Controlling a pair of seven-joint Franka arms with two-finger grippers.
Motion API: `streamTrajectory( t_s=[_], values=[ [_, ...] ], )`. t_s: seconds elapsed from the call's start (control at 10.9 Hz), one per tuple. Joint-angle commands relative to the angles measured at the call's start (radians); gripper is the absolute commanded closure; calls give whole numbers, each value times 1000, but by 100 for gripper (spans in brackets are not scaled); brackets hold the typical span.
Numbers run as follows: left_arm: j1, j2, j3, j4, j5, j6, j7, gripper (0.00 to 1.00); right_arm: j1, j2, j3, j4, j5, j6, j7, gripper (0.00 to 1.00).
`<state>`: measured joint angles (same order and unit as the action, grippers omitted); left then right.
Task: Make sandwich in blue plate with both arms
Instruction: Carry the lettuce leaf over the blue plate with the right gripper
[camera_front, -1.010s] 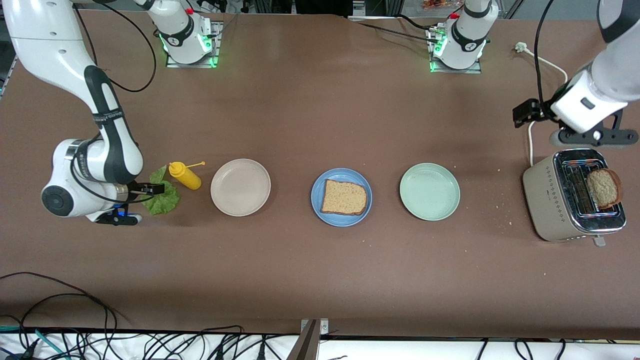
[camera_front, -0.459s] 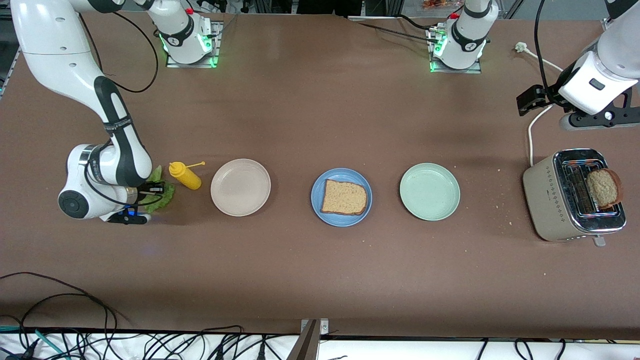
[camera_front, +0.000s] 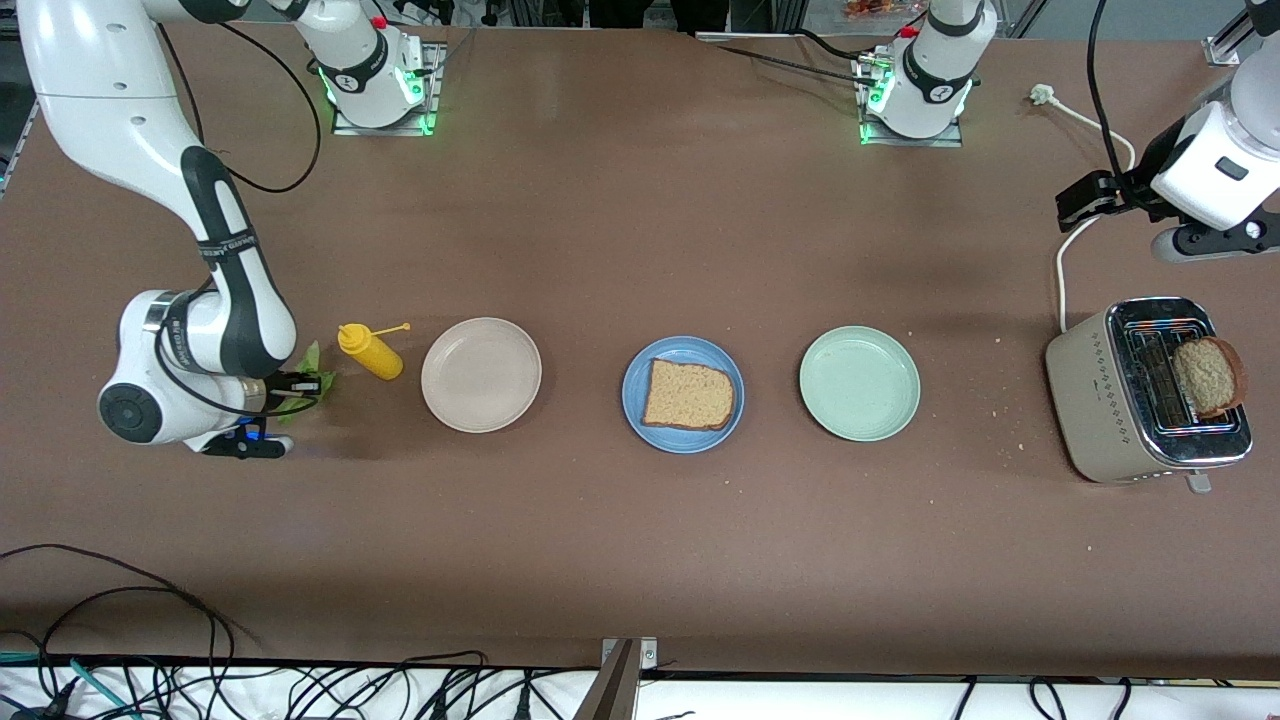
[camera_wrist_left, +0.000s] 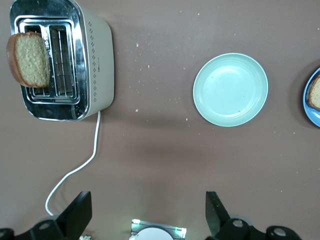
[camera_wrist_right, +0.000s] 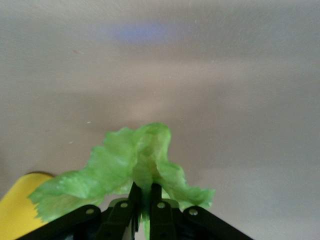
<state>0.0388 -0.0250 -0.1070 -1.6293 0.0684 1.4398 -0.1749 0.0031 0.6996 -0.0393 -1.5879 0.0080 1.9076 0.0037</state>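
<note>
right gripper (camera_wrist_right: 142, 192) pinches the lettuce leaf (camera_wrist_right: 125, 162); left gripper (camera_wrist_left: 145, 212) waits, spread.

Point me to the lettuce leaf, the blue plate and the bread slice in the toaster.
lettuce leaf (camera_wrist_right: 125, 157), right wrist view, crinkled middle above the fingers.
blue plate (camera_front: 633, 383), front view, bare rim beside the bread.
bread slice in the toaster (camera_wrist_left: 30, 60), left wrist view, its crumb face.

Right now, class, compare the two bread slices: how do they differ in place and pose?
The bread slice on the blue plate lies flat, whole face up, centred in the blue plate. The bread slice in the toaster stands tilted, partly sunk in a slot of the toaster at the left arm's end. Both are brown wholemeal with darker crust; neither gripper touches them.
</note>
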Motion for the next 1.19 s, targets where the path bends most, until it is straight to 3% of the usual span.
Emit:
streamTrajectory(
  t_s=[0.0, 0.28, 0.46, 0.64, 0.92, 1.1],
  values=[
    [7, 16, -5, 55, -1, -90, -12, 0, 2, -34, 4, 167, -8, -206, -19, 100],
    [12, 27, -3, 86, 8, -90, -12, 0, 20, -60, 9, 375, -2, -448, -21, 100],
    [30, 28, -2, 120, 4, -87, 2, 0, 70, -110, 7, 410, 0, -539, -5, 100],
    [55, 22, 10, 127, -10, -85, 2, 0, 132, -132, 44, 410, 35, -544, 54, 100],
    [98, 30, 10, 132, -111, -76, 3, 0, 266, -132, 111, 417, 35, -526, 345, 100],
    [92, 28, -29, 132, -91, -61, 2, 0, 368, -105, 122, 421, 41, -408, 476, 100]
  ],
)
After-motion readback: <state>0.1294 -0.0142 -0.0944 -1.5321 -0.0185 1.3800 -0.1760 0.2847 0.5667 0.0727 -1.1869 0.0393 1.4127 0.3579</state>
